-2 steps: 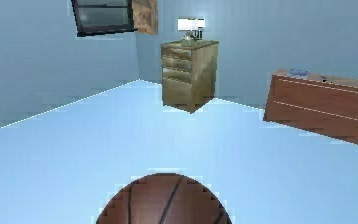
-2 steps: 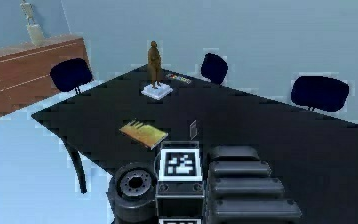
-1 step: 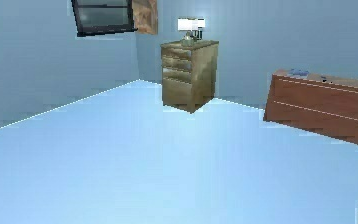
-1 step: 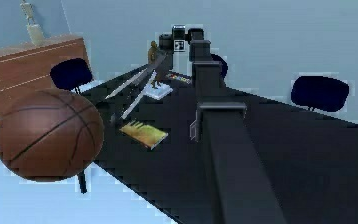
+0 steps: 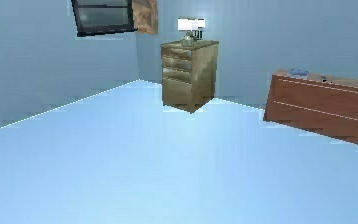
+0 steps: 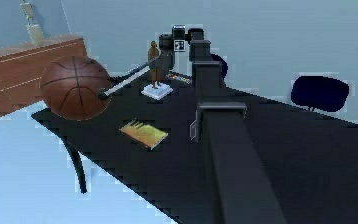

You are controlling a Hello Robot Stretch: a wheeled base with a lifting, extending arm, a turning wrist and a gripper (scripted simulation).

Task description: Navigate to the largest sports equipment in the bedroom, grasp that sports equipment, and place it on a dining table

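**Gripper** (image 6: 109, 92): one, at the far end of the dark arm (image 6: 227, 150). Its two thin fingers (image 6: 129, 80) reach toward the arm side view's left, and their tips lie at the basketball's right side. Whether it has hold of anything cannot be told, nor can the set of the fingers.

**Basketball** (image 6: 75, 88): one, orange-brown with dark seams, at the left end of the black table. Whether it rests on the top or hangs clear of it cannot be told.

**Black table** (image 6: 307, 170): one. On it:
- one statuette (image 6: 157, 68), a brown figure on a white base, just beside the fingers
- one yellow-orange book (image 6: 145, 133), lying flat, left of the arm and near the ball

**Marker square** (image 6: 177, 40): one, white, at the arm's far end.

**Dark chairs** (image 6: 320, 92): two, beyond the table, one at the view's right and one partly hidden behind the arm.

**Brown dresser** (image 6: 27, 70): one, behind the ball, with one pale upright object (image 6: 29, 20) on top, too small to name.

**Forward view:**
- one chest of drawers (image 5: 190, 72) in the corner
- one white-shaded lamp (image 5: 191, 24) on the chest
- one dark window (image 5: 102, 15) on the left wall
- one low reddish cabinet (image 5: 322, 105) at the right
- pale blue floor (image 5: 137, 160)
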